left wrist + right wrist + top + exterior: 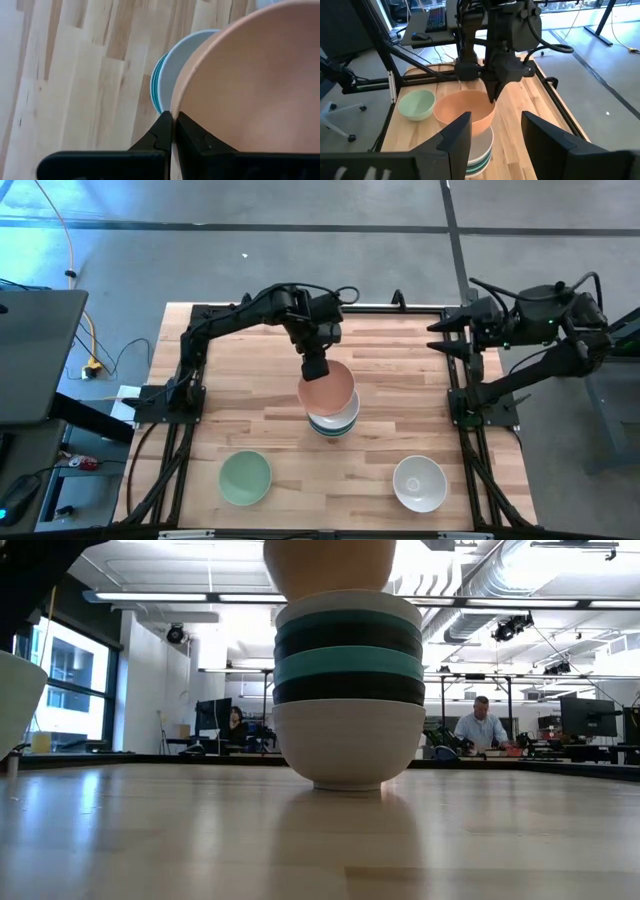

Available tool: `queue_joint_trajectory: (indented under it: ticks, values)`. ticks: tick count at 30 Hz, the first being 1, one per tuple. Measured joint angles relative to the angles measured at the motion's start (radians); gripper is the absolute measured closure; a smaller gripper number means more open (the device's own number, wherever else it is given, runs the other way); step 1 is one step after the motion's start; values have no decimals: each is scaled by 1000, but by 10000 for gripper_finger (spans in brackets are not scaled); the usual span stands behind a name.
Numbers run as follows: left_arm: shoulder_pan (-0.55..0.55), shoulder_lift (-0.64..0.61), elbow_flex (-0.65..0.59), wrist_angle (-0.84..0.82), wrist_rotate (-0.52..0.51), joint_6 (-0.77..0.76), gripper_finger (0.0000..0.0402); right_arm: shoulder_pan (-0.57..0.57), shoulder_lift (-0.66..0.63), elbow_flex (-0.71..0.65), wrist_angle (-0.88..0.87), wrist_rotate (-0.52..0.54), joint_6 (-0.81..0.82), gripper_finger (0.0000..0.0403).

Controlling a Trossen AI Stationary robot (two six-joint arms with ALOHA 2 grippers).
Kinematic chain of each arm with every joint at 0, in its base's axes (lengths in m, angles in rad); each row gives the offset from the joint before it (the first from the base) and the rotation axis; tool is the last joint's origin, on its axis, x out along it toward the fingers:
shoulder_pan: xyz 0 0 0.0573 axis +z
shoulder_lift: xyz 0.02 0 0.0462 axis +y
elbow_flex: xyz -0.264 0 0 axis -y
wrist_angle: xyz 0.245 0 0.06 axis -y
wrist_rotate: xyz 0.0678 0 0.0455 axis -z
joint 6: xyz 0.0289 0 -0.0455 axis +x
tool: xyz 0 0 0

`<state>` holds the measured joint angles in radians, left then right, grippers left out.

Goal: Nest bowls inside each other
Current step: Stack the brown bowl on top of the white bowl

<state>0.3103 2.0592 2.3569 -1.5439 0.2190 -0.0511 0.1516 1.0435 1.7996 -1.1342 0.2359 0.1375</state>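
Peach bowl (327, 390) tilted above mid-table stack (334, 420) — mint bowl (245, 477), white bowl (419, 483) apart

Peach bowl (328, 389); white, black and teal stack (348, 690); mint bowl (245, 478); white bowl (419, 483).

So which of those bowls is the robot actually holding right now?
The peach bowl. The left gripper pinches its rim above the stack; the mint green bowl and white bowl sit alone, untouched.

No text, label or number can be read anywhere.
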Motion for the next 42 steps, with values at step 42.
queue_joint_trajectory:
  ticks: [42]
  values:
    - [-43,93,-1,15,-32,-33,401,0,-169,-284,205,-11,68,238]
